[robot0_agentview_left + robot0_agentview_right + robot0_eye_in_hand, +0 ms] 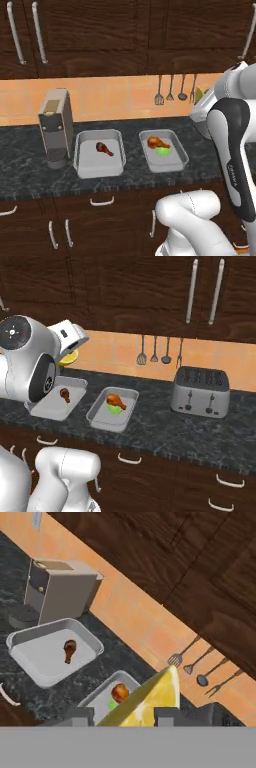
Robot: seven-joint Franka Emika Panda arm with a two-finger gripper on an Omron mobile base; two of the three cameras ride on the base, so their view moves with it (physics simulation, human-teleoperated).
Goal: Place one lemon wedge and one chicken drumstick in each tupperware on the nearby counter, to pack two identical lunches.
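The counter, a long dark marbled stone worktop, is seen running across both base views above dark wood drawers with curved silver handles.

The white arm is raised high above the counter; its upper links are bent over to the right of the trays in the left base view and to the left of them in the right base view, with the wrist held up near the orange tiled wall.

Two pale grey tupperware trays lie side by side on the counter. The left tupperware stands just beside a grey coffee machine and holds the thin, dark reddish-brown chicken drumstick alone. The right tupperware holds the plumper orange-golden drumstick with the lime-green lemon wedge touching it.

A steel toaster is seen further right on the counter, and four utensils hang on the wall.

In the hand view, the gripper is closed narrowly on the bright yellow lemon wedge, which is pinched between the two dark fingertips and held in the air above the counter, its pointed end upward in that view and its pale pulp face shown.
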